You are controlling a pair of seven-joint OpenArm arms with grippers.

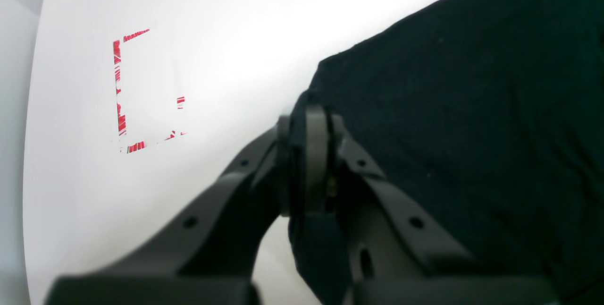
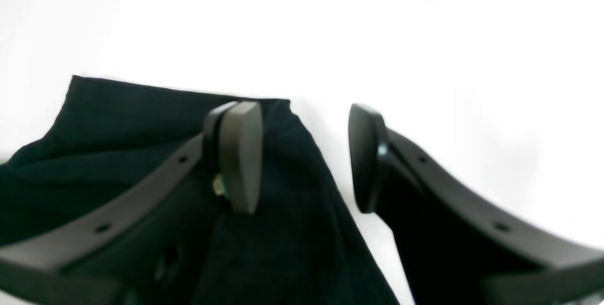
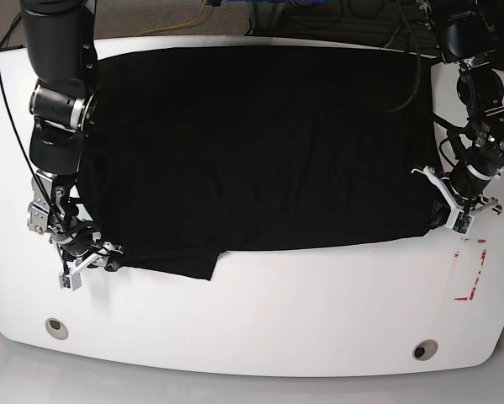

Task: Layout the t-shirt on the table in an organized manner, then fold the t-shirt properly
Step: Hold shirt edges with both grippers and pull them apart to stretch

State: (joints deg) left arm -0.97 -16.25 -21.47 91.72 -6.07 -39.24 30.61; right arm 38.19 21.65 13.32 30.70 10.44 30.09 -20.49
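Left gripper (image 1: 309,154): dark grey jaws pressed together, pinching a fold of the black cloth t-shirt (image 1: 462,116) at its corner.
Beside left gripper: glossy white table (image 1: 226,45) lies bare past the pinched corner; a red rectangular outline mark (image 1: 141,92) sits well apart, beyond the cloth.
Right gripper (image 2: 304,158): jaws spread, nothing between them; one pad (image 2: 240,154) hangs over the shirt's edge, the other over bare table.
T-shirt from above: spread flat across the table's far half, a gripper at each near corner; the near hem has a stepped flap by the right gripper (image 3: 87,257).
Table's near edge: two small round metal inserts (image 3: 56,326).
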